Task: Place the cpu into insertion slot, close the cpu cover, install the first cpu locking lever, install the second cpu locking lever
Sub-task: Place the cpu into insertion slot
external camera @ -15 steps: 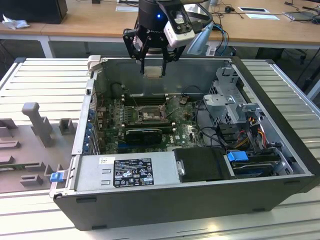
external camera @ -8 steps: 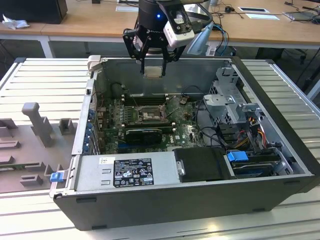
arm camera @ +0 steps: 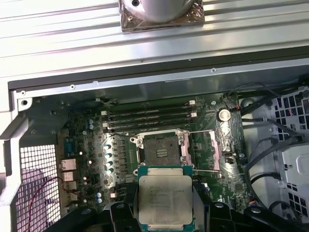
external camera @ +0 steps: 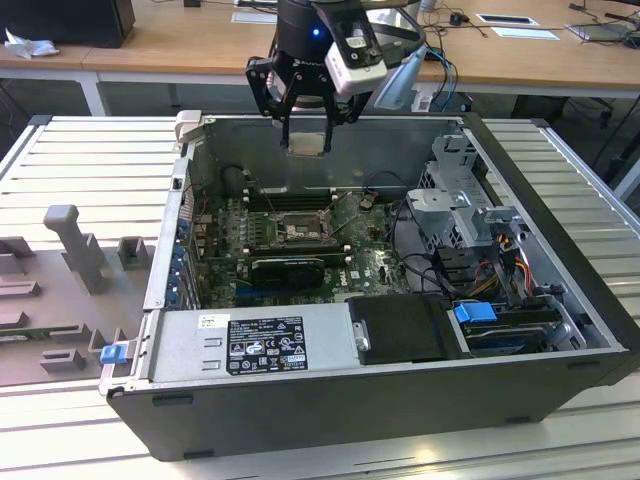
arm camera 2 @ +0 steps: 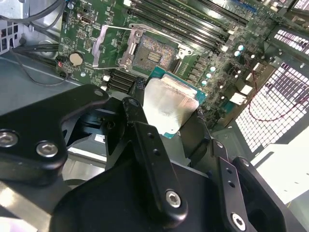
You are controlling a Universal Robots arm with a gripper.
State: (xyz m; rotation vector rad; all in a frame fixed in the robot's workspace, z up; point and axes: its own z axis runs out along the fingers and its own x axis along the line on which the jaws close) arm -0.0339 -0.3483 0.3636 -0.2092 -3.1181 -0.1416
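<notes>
Cpu (external camera: pixel 305 140) hung clamped in the jaws over the case (external camera: pixel 350 405) in the exterior view, well above the insertion slot (external camera: pixel 297 232). In the second wrist view, the edge-only grip risked a tilted chip (arm camera 2: pixel 169 106). In the first wrist view, the cpu cover (arm camera: pixel 205 152) lay open; a misaligned landing could bend the slot's (arm camera: pixel 161 150) contacts.

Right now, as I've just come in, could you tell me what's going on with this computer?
A robot arm's gripper is shut on the cpu, holding it by its edges above the open computer case. The insertion slot on the green board is bare, and the cpu cover looks swung open beside it. The cpu is not yet in the slot, so the task is not yet done.
</notes>
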